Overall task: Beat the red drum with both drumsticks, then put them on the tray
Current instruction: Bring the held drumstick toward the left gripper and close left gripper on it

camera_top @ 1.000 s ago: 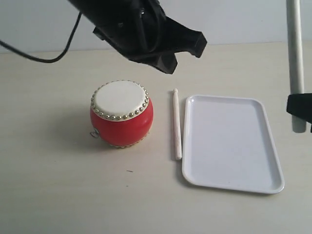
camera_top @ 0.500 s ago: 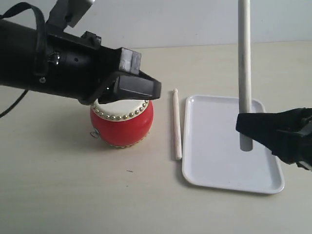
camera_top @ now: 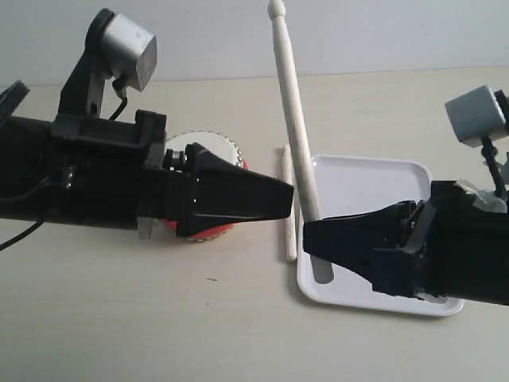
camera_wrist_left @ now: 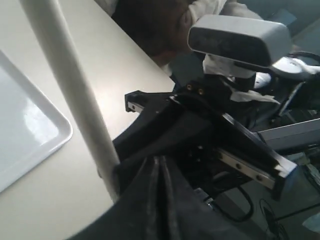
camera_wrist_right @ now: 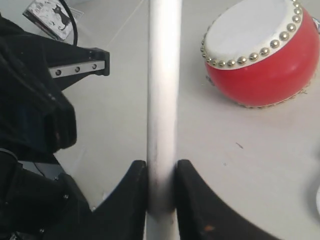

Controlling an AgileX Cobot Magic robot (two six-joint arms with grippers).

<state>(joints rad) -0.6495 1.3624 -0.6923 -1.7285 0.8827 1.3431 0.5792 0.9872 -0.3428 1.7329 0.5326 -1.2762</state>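
Robotics lab: plain tabletop (camera_top: 119,318), camera-topped black arm (camera_top: 79,171).

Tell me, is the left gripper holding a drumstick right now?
No: the left gripper is shut with nothing in it, and one drumstick lies on the table beside the tray.

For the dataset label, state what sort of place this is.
Probably a robot lab bench: plain pale table, a red drum and white tray laid out as props, camera-topped arms working over them.
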